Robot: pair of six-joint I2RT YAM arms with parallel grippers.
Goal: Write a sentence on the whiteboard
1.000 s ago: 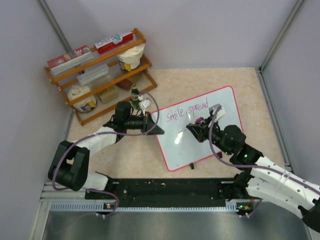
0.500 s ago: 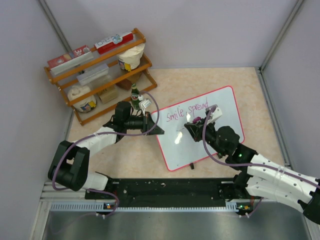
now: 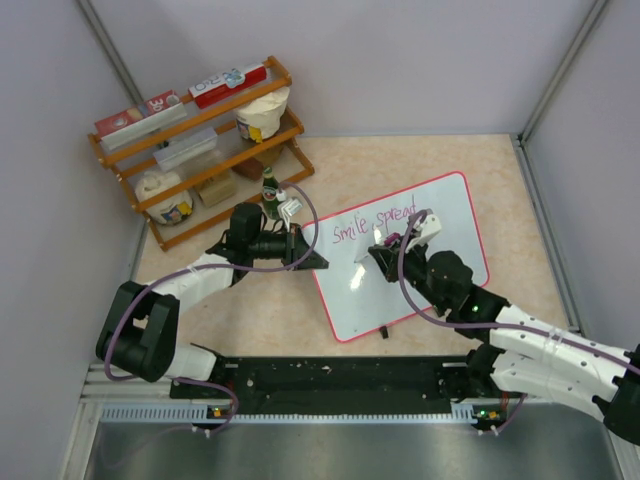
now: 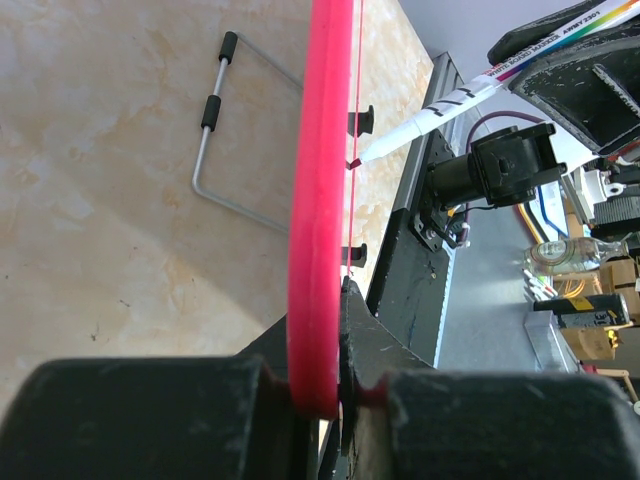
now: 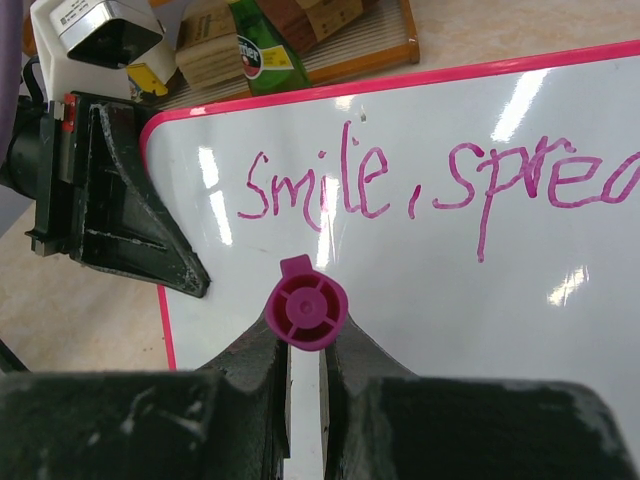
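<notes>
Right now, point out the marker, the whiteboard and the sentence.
marker point(image 5: 307, 308): right wrist view, magenta end cap.
whiteboard point(image 3: 348, 302): top external view, bare white lower-left surface.
sentence point(image 5: 320, 195): right wrist view, the word "Smile".

Your left arm point(image 3: 190, 283) and right arm point(image 3: 545, 350) have white shells, black joints, and a thin purple cable point(image 3: 315, 220) looping along each.

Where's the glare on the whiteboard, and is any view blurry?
Top view: one small bright spot on the whiteboard, below the writing. Right wrist view: several white streaks, letters legible. Left wrist view: the close-up left end effector is soft.
</notes>
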